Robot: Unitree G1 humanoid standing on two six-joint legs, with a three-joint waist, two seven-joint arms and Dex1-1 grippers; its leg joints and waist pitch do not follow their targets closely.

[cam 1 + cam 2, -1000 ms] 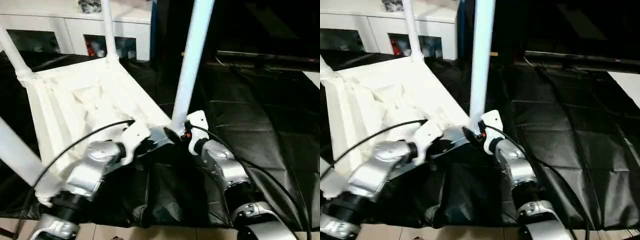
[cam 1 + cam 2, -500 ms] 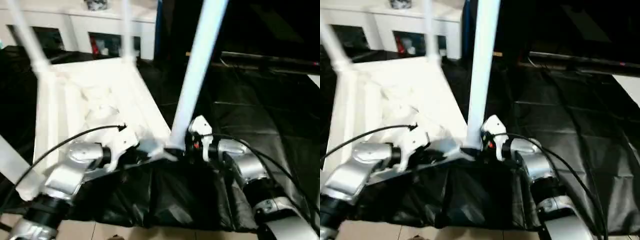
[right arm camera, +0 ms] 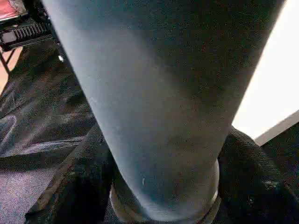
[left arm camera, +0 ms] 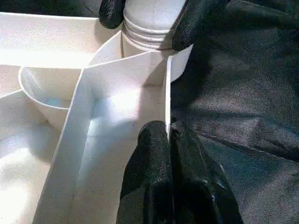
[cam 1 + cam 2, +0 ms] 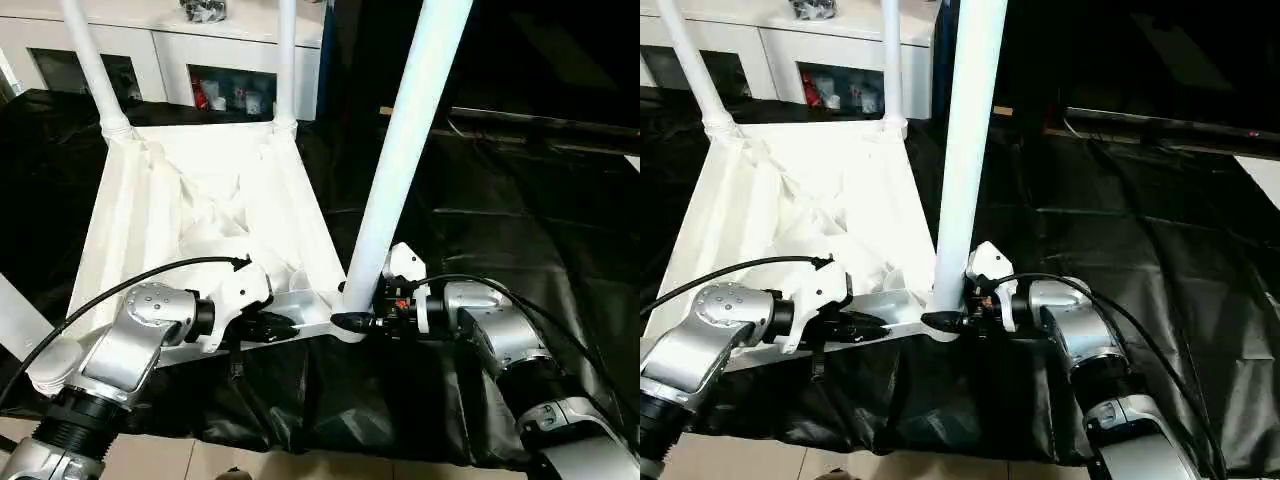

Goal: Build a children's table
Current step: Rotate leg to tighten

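We work on the children's table [image 5: 190, 215], which lies upside down on the black cover [image 5: 520, 230] with its ribbed underside facing up and its legs pointing upward. On the left, our left pincer [image 4: 169, 133] has its two black fingers pressed together on the thin near rim [image 4: 167, 88] of the tabletop, one finger on each face of the wall. We judge that this pinch steadies the top so it cannot slide or lift while the corner next to it is worked. Two far legs [image 5: 92, 62] stand in their sockets beyond this pincer, and part of another leg [image 5: 18, 318] shows at the left edge. Just to the right of the left pincer sits the near corner socket [image 4: 149, 44], with the near leg [image 5: 405, 160] standing upright in it. Our right pincer [image 5: 352, 320] comes in level from the right and has its fingers [image 4: 194, 21] set around the ringed foot of this leg, low against the socket. We judge that this low hold lets us press or twist the leg home.
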